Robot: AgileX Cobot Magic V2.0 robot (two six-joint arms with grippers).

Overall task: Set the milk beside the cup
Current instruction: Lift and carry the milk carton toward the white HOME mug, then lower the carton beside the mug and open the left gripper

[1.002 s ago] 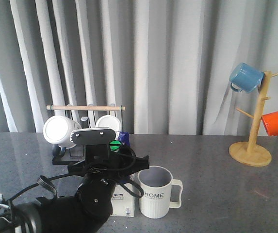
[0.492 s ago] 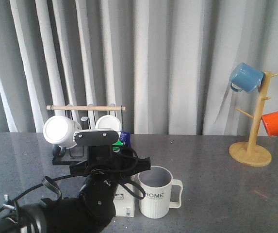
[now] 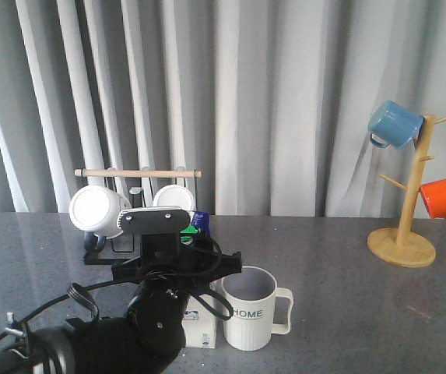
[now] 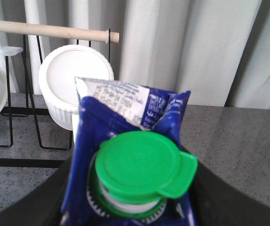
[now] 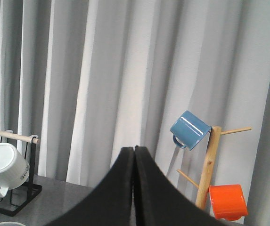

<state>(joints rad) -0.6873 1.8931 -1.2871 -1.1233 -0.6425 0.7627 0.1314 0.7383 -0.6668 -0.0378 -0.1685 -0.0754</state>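
Note:
The milk (image 3: 200,327) stands upright on the grey table, its side close to the left of the cup (image 3: 250,309), a white ribbed mug lettered "HOME". Whether they touch I cannot tell. My left arm (image 3: 149,312) covers most of the carton in the front view; only its blue top and green cap (image 3: 186,231) show above. In the left wrist view my left gripper (image 4: 132,188) has a black finger on each side of the milk (image 4: 125,122), shut on it just below the green cap (image 4: 139,165). My right gripper (image 5: 134,149) is shut and empty, raised above the table.
A black wire rack with a wooden rod (image 3: 137,173) holds two white mugs (image 3: 96,210) behind the milk. A wooden mug tree (image 3: 404,234) at the right carries a blue mug (image 3: 394,123) and an orange mug (image 3: 444,196). Grey curtains close the back.
My left arm has shifted slightly to the right. The milk and the cup have stayed in place.

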